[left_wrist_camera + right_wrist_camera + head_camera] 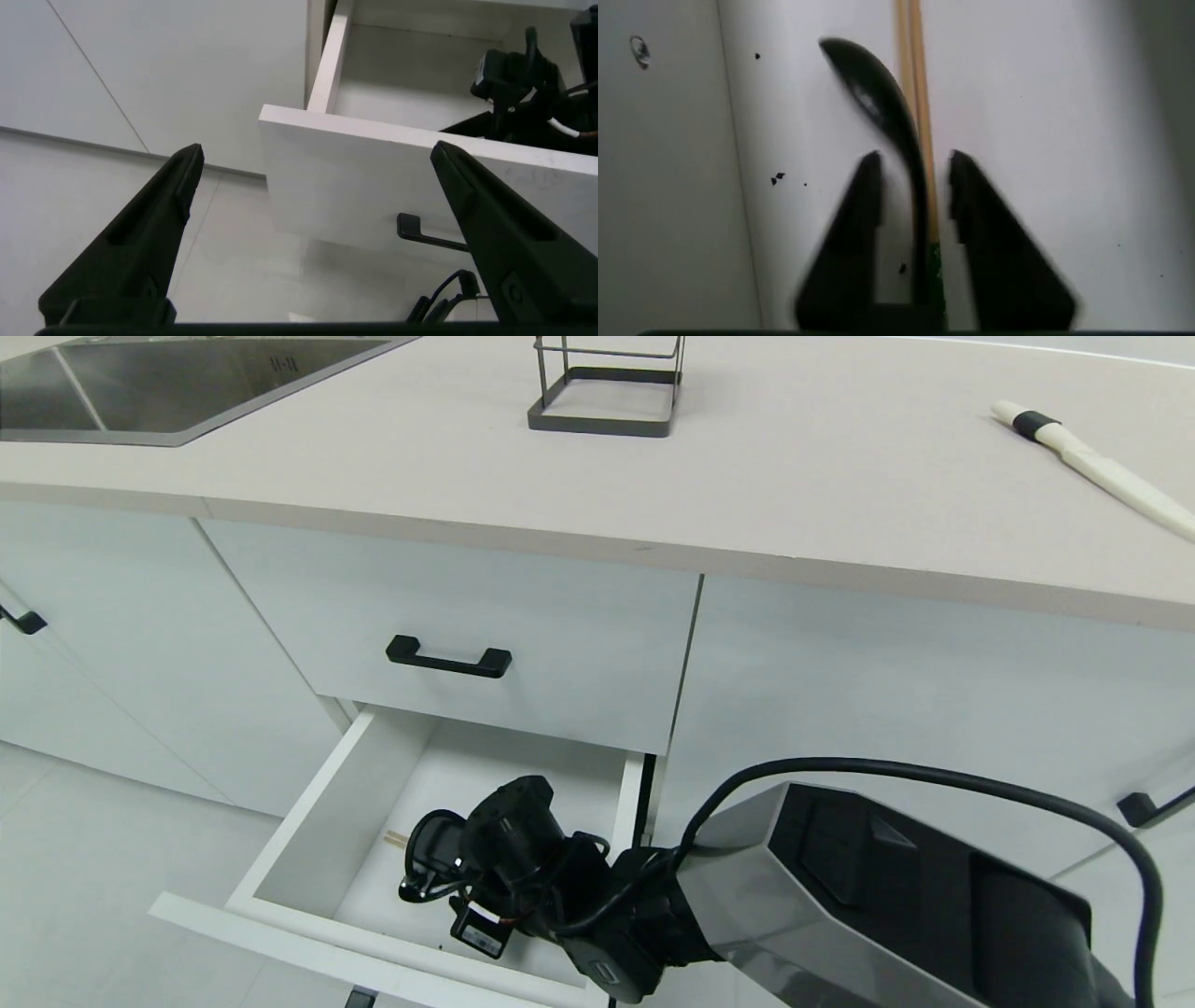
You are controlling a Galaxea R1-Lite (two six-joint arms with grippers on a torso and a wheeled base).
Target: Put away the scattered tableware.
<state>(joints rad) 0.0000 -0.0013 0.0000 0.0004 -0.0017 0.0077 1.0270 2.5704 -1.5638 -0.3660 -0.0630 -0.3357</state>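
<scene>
1. Your right hand [915, 159] is inside the open drawer [317, 803], fingers narrowly apart, straddling the black spoon [882, 107] and chopsticks [910, 56] on its floor.
2. Count: 1 black spoon, 2 chopsticks.
3. Your left hand [318, 154] gapes wide.

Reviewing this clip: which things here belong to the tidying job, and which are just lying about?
Job: black spoon and chopsticks lying in the open drawer, inside the open right gripper; cream utensil out on the countertop.
Lying about: wire rack, sink, closed drawer above; the left gripper is open and holds nothing.
</scene>
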